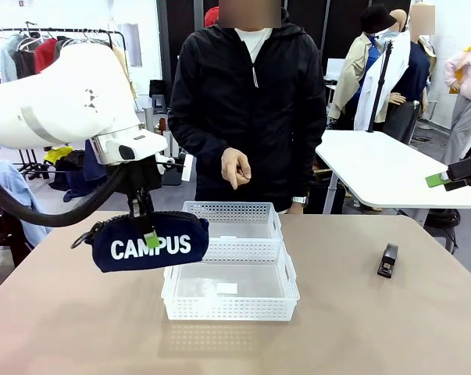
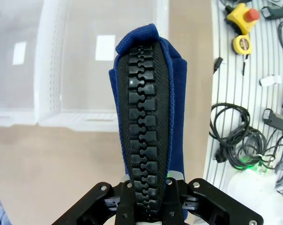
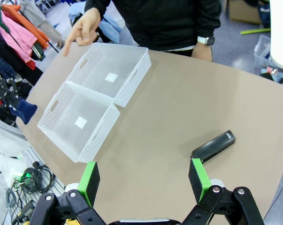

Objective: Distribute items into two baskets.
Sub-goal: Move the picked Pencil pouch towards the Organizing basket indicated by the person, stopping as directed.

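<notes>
My left gripper (image 1: pixel 147 233) is shut on the navy pouch (image 1: pixel 148 242) marked "CAMPUS", holding it in the air just left of the near basket (image 1: pixel 229 292). In the left wrist view the pouch (image 2: pixel 148 112) rises from between the fingers, its black zip facing the camera, above the basket's edge. The far basket (image 1: pixel 233 229) touches the near one, and the person's hand (image 1: pixel 236 167) points down over it. On the table to the right lies the black stapler (image 1: pixel 387 260). My right gripper (image 3: pixel 145 182) stands open high above the table, near the stapler (image 3: pixel 213 146).
The person stands at the far side of the table. Behind on the right is a white table (image 1: pixel 391 168). Cables and small tools (image 2: pixel 254 93) lie on a ribbed surface beside the table in the left wrist view.
</notes>
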